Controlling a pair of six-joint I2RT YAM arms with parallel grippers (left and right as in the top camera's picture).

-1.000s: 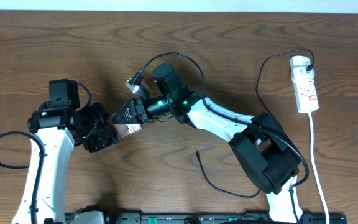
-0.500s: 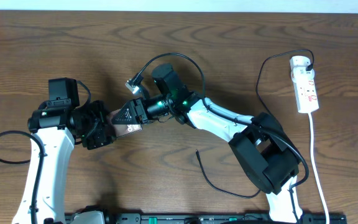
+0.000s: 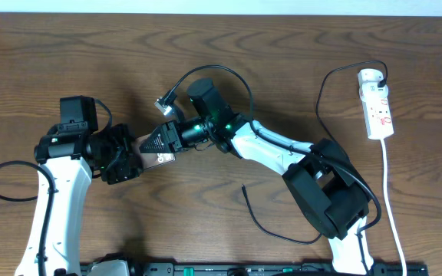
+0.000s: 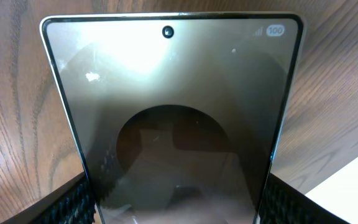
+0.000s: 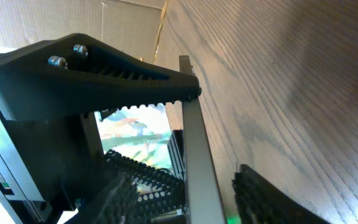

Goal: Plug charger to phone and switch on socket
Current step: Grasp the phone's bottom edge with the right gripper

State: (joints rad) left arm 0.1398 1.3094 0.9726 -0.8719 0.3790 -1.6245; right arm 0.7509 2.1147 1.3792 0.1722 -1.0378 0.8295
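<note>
Wood table (image 3: 282,46): phone (image 4: 173,124) pinched in left gripper (image 3: 131,159) jaws. Right gripper (image 3: 150,142) jaws straddle phone's edge; cannot tell if clamping. Charger (image 3: 245,193) lies unheld, well right of phone. You risk wrenching phone loose if arms pull apart.

Table: a brown tabletop with a wood-grain finish (image 3: 282,46). Dark wavy grain runs across the whole overhead view, and the same surface lies behind most things in both wrist views.
Far edge: a thin pale strip (image 3: 359,4) along the tabletop's upper border in the overhead view; what it is cannot be told.
Backdrop: flat beige cardboard-like panels (image 5: 129,22) beyond the table in the right wrist view, with a thin yellowish cord (image 5: 161,28) running down in front of them.
Corner: a blurred off-white surface (image 4: 353,186) past the table's edge, at the lower right of the left wrist view.
</note>
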